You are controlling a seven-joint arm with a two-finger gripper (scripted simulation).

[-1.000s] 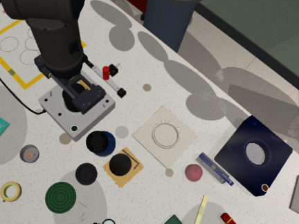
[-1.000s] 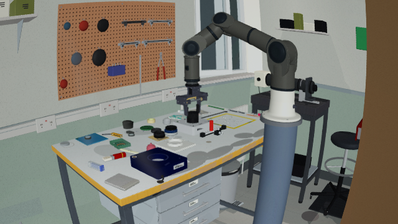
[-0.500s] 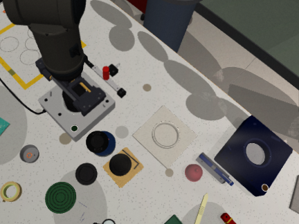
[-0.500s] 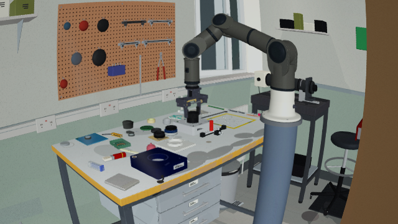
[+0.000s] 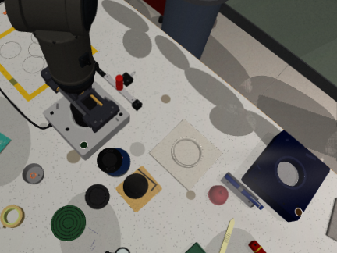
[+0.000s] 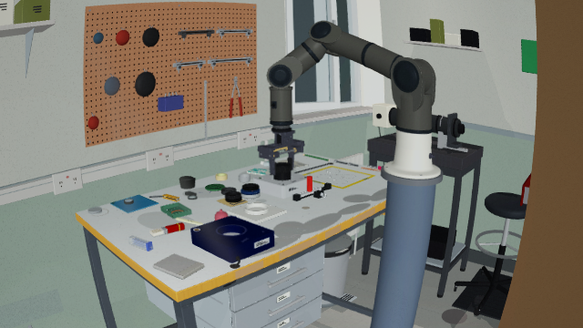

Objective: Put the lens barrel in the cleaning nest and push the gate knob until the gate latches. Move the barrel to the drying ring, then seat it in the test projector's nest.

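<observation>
At the far left of the bench the grey cleaning nest (image 5: 86, 125) (image 6: 283, 184) has the black lens barrel (image 6: 282, 171) standing upright in it, and my open gripper (image 5: 91, 109) (image 6: 281, 157) hangs right over the barrel, holding nothing. In the side camera my arm hides most of the barrel. The gate rail with its red knob (image 5: 119, 82) (image 6: 309, 183) lies just beside the nest. The white drying ring (image 5: 187, 151) (image 6: 257, 209) sits on its pale plate at mid-bench. The dark blue test projector (image 5: 286, 175) (image 6: 232, 237) with its round nest is at the near right end.
A small grey dish (image 5: 32, 173) sits on the bench's left side. Black caps (image 5: 113, 161) (image 5: 135, 185) (image 5: 97, 196), a green disc (image 5: 68, 222), a tape roll (image 5: 12, 216), a red ball (image 5: 218, 195) and a blue pen (image 5: 242, 191) are scattered between nest and projector.
</observation>
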